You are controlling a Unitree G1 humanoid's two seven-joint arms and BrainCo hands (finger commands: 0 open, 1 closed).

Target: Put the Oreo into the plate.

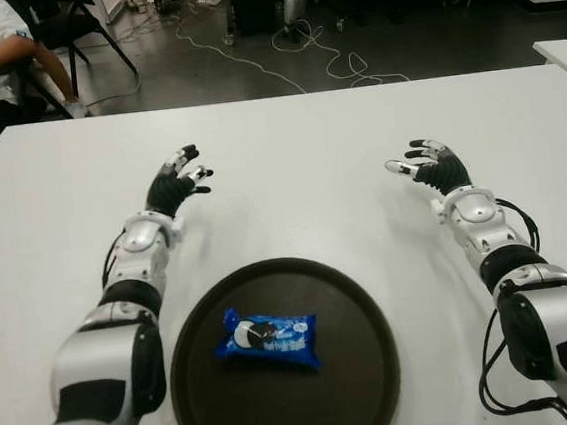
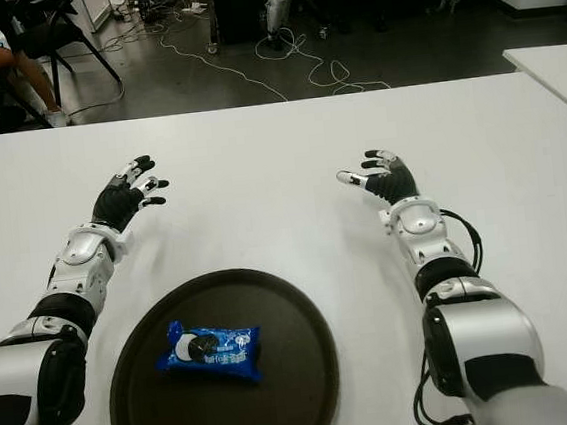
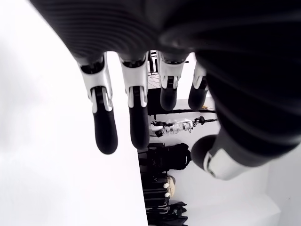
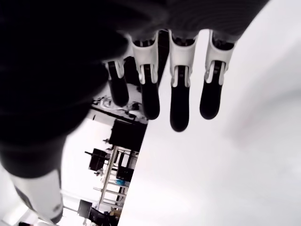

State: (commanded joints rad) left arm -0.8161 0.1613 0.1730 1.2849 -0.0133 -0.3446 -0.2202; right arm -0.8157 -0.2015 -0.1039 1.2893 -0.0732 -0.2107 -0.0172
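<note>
1. The left hand hovers over the white table, fingers spread, holding nothing.
2. The blue foil-wrapped Oreo packet lies inside the round dark-brown plastic plate.
3. The right hand likewise has its fingers apart and empty.
4. Risk: an arm pulling back low could clip the plate's rim and shift it.

Both arms stretched forward, well apart; left hand and right hand empty, fingers spread and relaxed.

No lettering is legible, even on the blue packet.
</note>
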